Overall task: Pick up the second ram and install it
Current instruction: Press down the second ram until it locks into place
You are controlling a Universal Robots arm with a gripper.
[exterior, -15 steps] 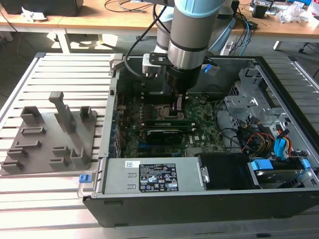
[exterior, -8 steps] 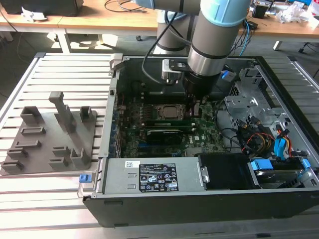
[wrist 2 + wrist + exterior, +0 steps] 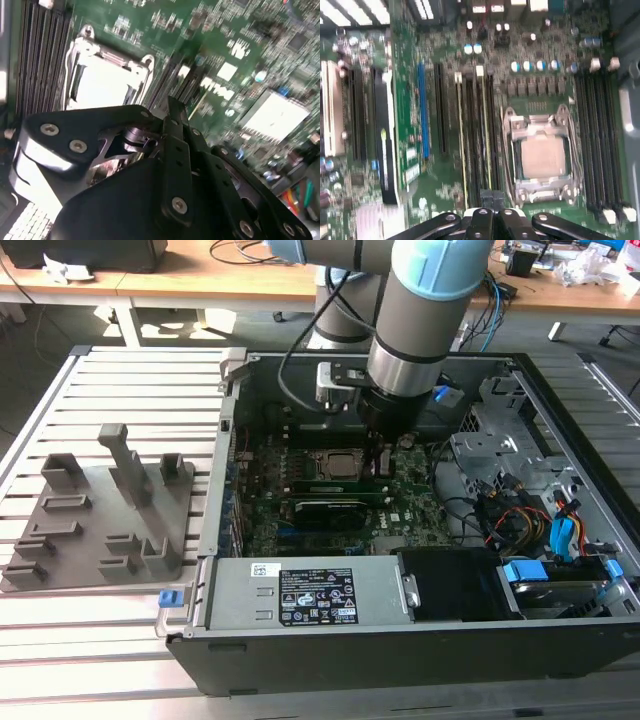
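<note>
Hard to make out in the exterior view: gripper [image 3: 380, 465] tips low inside the case, at 3 o'clock of the CPU socket [image 3: 335, 465]. In the first wrist view, fingers [image 3: 485, 197] drawn together, no visible gap, at one end of the second ram [image 3: 485, 145], which stands on edge in a motherboard [image 3: 405, 100] slot. Pinching or merely touching: cannot tell.

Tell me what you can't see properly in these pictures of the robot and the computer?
- Exterior view: the arm covers only one end of the slots beside the processor socket, so a fully seated memory stick can't be confirmed.
- Second wrist view: the end effector body hides the board beneath it.
- First wrist view: the end effector is cut off by the edge.
</note>
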